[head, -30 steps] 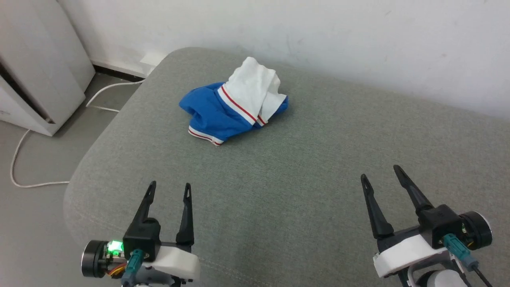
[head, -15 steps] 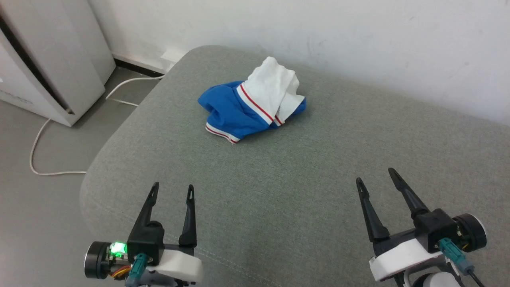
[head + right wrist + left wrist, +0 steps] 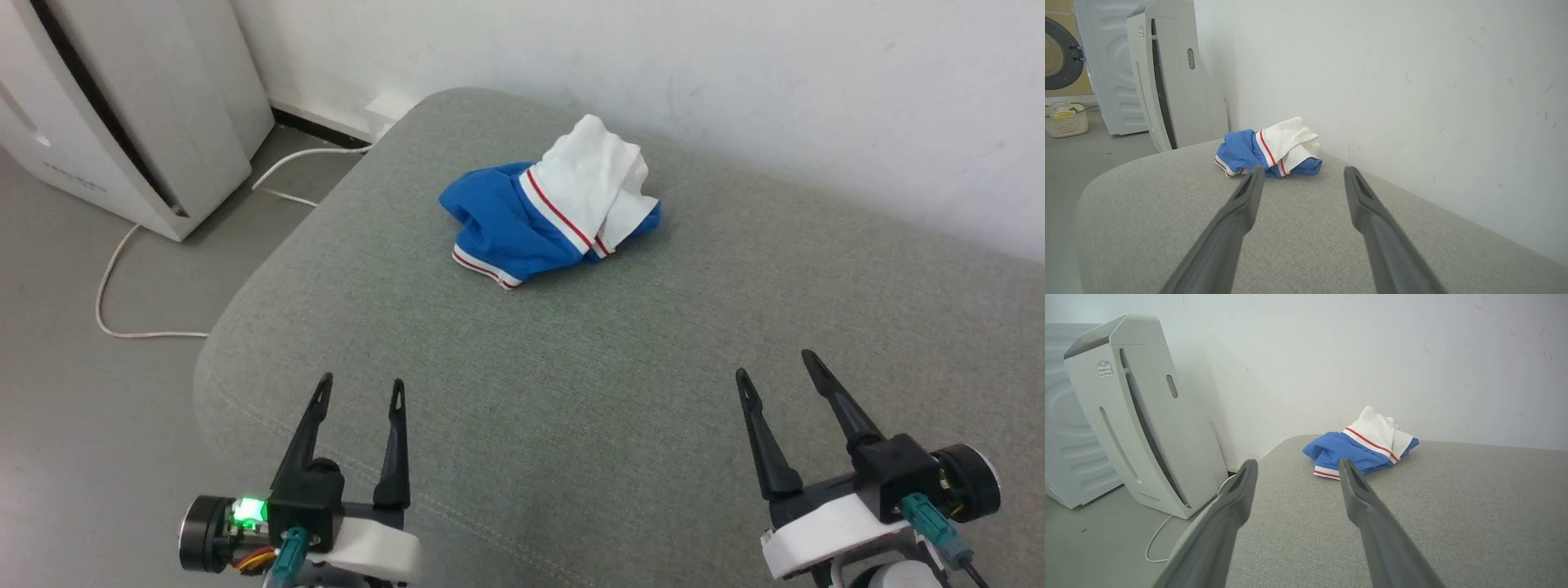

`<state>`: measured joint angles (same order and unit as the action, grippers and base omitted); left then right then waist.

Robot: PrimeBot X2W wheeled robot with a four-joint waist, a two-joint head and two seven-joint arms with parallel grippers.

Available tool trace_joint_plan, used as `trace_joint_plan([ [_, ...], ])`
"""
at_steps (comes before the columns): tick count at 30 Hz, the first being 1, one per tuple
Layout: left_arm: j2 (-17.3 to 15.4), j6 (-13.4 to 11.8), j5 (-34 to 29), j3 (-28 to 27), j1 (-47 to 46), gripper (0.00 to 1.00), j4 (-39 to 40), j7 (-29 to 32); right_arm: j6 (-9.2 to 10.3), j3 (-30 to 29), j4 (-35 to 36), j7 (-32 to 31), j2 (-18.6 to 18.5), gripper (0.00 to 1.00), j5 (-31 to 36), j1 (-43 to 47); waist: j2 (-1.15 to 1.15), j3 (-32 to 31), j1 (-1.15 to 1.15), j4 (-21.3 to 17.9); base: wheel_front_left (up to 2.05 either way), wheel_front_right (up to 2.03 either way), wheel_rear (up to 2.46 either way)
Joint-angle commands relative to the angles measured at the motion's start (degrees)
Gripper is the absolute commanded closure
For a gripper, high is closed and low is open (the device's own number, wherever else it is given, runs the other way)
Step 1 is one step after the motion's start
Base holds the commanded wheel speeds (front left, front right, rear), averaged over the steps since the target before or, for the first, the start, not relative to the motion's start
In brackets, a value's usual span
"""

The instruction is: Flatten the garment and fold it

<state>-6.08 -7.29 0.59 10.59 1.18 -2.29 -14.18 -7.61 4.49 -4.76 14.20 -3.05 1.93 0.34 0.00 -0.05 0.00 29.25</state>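
Crumpled blue-and-white cloth shirt (image 3: pixel 549 216) lies at 12 o'clock; left gripper (image 3: pixel 362 380), right gripper (image 3: pixel 775 363) spread, empty. Right wrist view adds a white basket (image 3: pixel 1065 120).

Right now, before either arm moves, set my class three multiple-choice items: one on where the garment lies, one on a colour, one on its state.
1. Where on the grey cushion does the garment lie?
A. toward its far edge
B. at its near edge
C. draped over its side

2. What colour are the thin stripes in its trim?
A. green
B. red
C. black

3. What state is it in?
A. spread flat
B. neatly folded
C. crumpled in a heap

Answers: 1 A, it sits close to the wall; 2 B, red lines run along the white bands; 3 C, its folds are bunched together.
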Motion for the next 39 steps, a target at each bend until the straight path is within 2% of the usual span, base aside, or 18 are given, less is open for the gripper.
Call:
trace_joint_plan([
  [1,-0.41,-0.75,0.39,0.31,0.43,0.0,-0.06,-0.53,0.12,0.03,-0.22,0.51,0.17,0.0,0.37,0.5,0.0,0.16,0.0,0.37,0.0,0.0,0.0],
  [17,-0.36,-0.79,0.52,0.59,0.33,0.0,-0.09,-0.82,0.12,-0.68,0.51,0.8,0.17,0.0,0.18,0.55,0.0,0.84,0.0,0.48,0.0,0.0,0.0],
  [23,-0.83,0.25,0.7,0.75,-1.14,0.0,-0.68,-0.82,0.12,-0.24,0.82,0.8,0.17,0.0,0.66,-0.23,0.0,2.74,0.0,-0.7,0.0,0.0,0.0],
  [28,-1.72,2.82,2.26,-0.04,-6.08,0.0,-2.23,-0.82,0.12,0.47,1.97,0.8,0.17,0.0,2.32,-1.49,0.0,6.57,0.0,-2.85,0.0,0.0,0.0],
  [32,-3.42,6.36,3.38,-0.05,-12.32,0.0,-6.05,-0.56,0.12,1.17,3.35,0.8,0.1,0.0,3.91,-2.92,0.0,10.58,0.0,-5.34,0.0,0.0,0.0],
  [35,-4.79,9.18,4.72,-0.36,-18.84,0.0,-9.15,1.64,0.12,2.0,4.76,0.77,-0.28,0.0,4.79,-4.3,0.0,14.03,0.0,-7.61,0.0,0.0,0.0],
  [39,-7.35,12.36,6.35,-0.21,-28.56,0.0,-14.16,7.57,0.12,3.13,7.32,0.1,-0.87,0.0,5.28,-6.53,0.0,18.76,0.0,-10.78,0.0,0.0,0.0],
])
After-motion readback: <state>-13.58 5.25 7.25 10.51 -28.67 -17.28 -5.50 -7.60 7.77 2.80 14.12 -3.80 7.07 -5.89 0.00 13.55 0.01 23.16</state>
